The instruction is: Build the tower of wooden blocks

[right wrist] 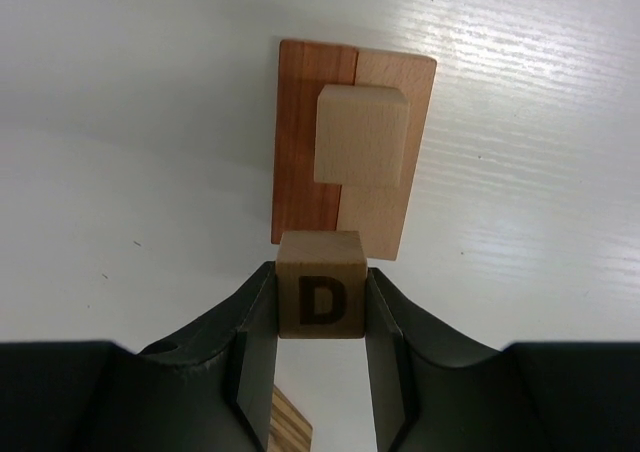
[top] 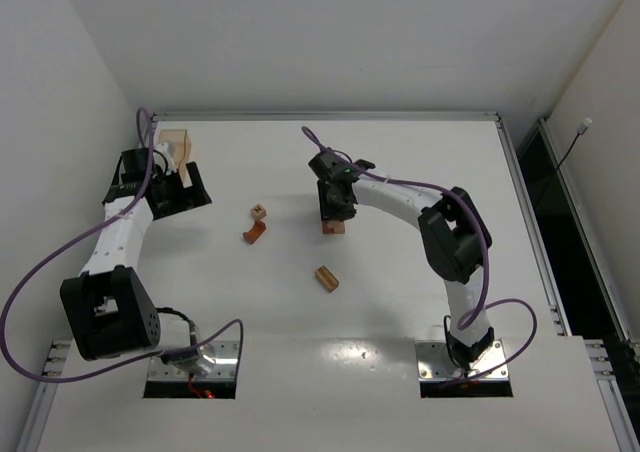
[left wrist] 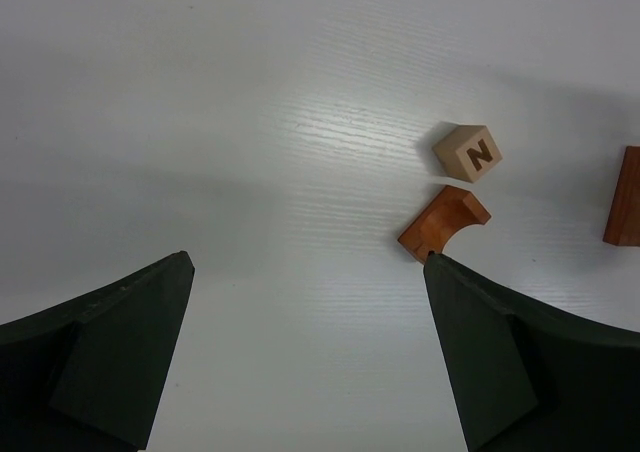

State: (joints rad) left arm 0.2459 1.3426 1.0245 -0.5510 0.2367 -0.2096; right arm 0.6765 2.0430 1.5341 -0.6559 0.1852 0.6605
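1. Top view: the right jaws are hanging over the paired bars [top: 333, 229]; the arch [top: 254, 234] and N cube [top: 259, 211] are lying to their left.
2. Left wrist: the left jaws are standing wide open, empty.
3. Right wrist: the right jaws are gripping the D cube [right wrist: 320, 298] at the bars' near end; a plain cube [right wrist: 361, 135] is sitting atop them.

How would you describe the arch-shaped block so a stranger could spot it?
On the white table, look just ahead of the left arm's open gripper. Two small blocks sit there; the arch is reddish-brown with a curved cut-out, unlike the pale cube marked N.
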